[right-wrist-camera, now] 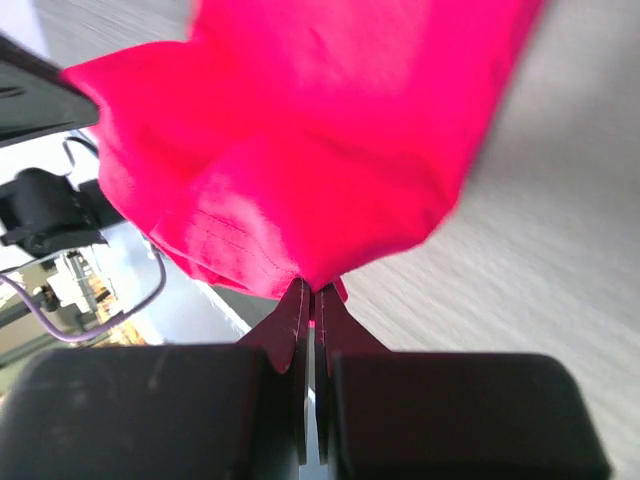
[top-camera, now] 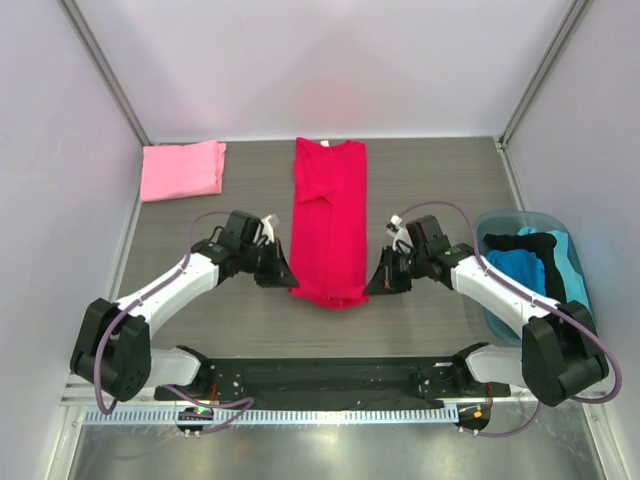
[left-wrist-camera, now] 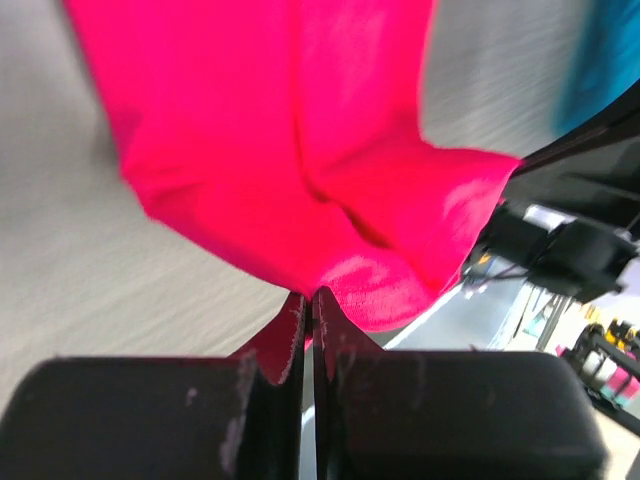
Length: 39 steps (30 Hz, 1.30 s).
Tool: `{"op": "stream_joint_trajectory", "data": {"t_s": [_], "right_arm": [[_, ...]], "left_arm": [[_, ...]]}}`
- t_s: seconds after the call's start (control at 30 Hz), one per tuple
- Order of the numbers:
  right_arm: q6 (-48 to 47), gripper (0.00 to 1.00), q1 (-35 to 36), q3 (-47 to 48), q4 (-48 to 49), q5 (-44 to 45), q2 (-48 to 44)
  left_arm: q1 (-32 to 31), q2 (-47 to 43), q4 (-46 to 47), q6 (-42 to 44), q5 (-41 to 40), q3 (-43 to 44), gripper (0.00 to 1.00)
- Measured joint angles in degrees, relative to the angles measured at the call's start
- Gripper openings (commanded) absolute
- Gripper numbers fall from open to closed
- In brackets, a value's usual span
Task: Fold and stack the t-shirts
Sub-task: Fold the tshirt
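Observation:
The crimson-red t-shirt (top-camera: 328,215) lies as a long narrow strip down the middle of the table, sleeves folded in. My left gripper (top-camera: 290,279) is shut on its near left corner, and the cloth (left-wrist-camera: 300,150) hangs from my closed jaws in the left wrist view. My right gripper (top-camera: 369,285) is shut on its near right corner, and the red cloth (right-wrist-camera: 320,130) bunches at the jaw tips in the right wrist view. The near hem is lifted a little. The light pink t-shirt (top-camera: 182,169) lies folded at the far left of the table.
A translucent blue bin (top-camera: 545,270) at the right holds blue, teal and black clothes. White walls close the table on three sides. The arm bases and a black rail (top-camera: 320,380) run along the near edge.

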Motion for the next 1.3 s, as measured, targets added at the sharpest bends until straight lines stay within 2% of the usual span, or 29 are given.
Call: {"op": "stream_joint_trajectory", "data": {"t_s": [0.47, 0.9, 1.3], "right_arm": [[-4.33, 0.01, -7.1, 15.02, 3.52, -0.76, 11.28], [-6.32, 0.01, -10.14, 22.4, 7.06, -0.59, 20.39], [-8.5, 0.01, -12.44, 36.09, 7.82, -0.59, 34.03]], "left_arm": [[6.97, 9.97, 1.81, 1.29, -1.14, 10.99, 0.0], [8.31, 25.35, 3.67, 4.17, -0.81, 25.11, 0.0], [10.82, 34.69, 3.87, 4.76, -0.74, 35.54, 0.0]]}}
